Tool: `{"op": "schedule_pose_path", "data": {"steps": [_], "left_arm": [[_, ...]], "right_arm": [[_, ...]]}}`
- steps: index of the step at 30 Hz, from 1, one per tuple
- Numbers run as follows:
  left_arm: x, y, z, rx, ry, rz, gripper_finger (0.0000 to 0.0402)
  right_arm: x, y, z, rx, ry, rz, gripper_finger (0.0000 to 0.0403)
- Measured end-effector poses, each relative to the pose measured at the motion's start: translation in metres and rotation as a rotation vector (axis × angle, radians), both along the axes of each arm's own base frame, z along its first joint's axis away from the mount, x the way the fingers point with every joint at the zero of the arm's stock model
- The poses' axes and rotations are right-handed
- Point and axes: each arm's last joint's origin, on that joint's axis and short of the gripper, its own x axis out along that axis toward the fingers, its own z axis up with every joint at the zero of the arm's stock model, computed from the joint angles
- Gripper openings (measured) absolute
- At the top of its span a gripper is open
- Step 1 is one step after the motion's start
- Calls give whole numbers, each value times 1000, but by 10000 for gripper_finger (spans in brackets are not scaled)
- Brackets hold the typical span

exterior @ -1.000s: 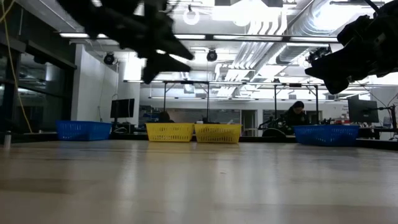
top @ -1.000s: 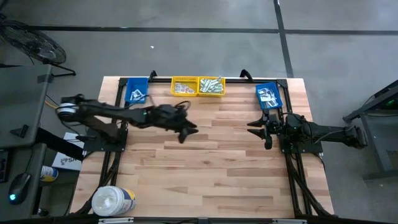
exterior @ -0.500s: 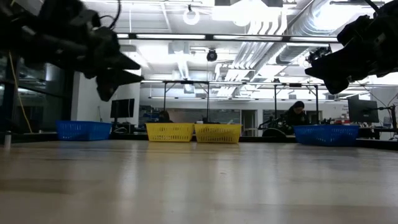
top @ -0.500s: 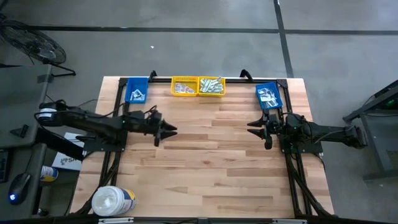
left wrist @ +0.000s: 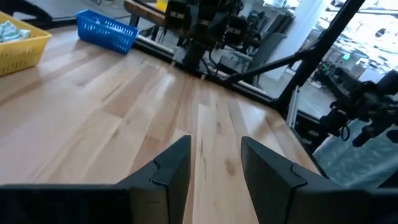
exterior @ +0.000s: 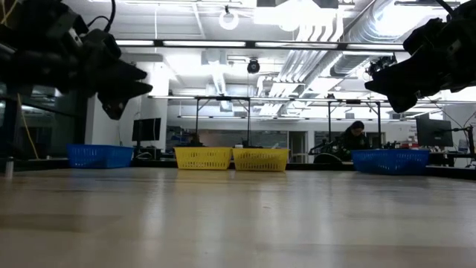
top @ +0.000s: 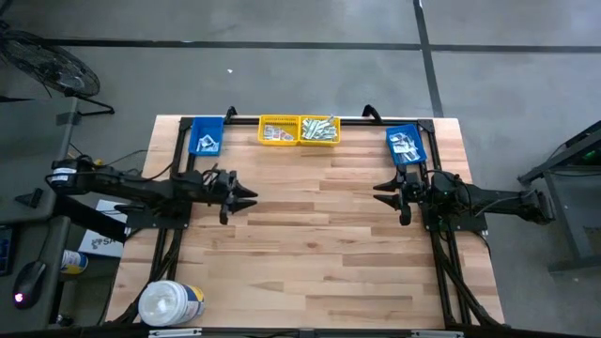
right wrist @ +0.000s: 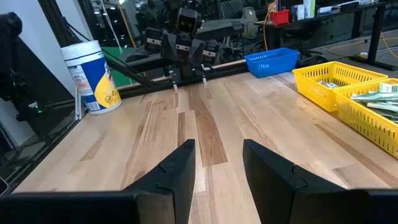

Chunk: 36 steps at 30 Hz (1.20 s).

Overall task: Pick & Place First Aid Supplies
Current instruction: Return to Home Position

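Your left arm has pulled back from the middle of the wooden table (top: 310, 263) toward its own left edge. The left gripper (top: 233, 187) now hangs over the boards at that side with its fingers apart and nothing between them. Across the table the right gripper (top: 387, 193) is where it was near the right edge, also spread and carrying nothing.

A white tub (top: 171, 303) lies at the near left corner. Along the far edge stand four bins: the left blue bin (top: 192, 139), the left yellow bin (top: 261, 131), the right yellow bin (top: 338, 132) touching it, and the right blue bin (top: 422, 146).

All the first aid supplies you can see are inside these bins. The green-white strips (top: 319, 130) fill the right yellow bin and the white packets (top: 405, 144) lie in the right blue bin, with a few more in the other two. No packet shows on the bare boards.

The sorting looks finished, and the step in hand is the return to rest. You need only ease the left arm the last way back to match the right, with nothing left to grasp.
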Motion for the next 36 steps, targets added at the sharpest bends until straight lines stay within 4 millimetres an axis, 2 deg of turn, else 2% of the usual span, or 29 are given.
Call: {"op": "schedule_pose_path", "data": {"steps": [15, 19, 22, 25, 30, 36], "left_arm": [[-21, -1, 37, 25, -297, 6, 140], [-29, -1, 40, 140, -324, 43, 140], [-33, -1, 36, 260, -271, 54, 140], [-37, -4, 26, 269, -176, -22, 140], [-47, -11, 5, 21, 47, -276, 140], [-48, -12, 7, -27, 31, -288, 140]], "right_arm": [[0, 0, 0, 0, 0, 0, 129], [0, 0, 0, 0, 0, 0, 129], [0, 0, 0, 0, 0, -1, 129], [0, 0, 0, 0, 0, 0, 129], [0, 0, 0, 0, 0, 0, 129], [0, 0, 0, 0, 0, 0, 129]]}}
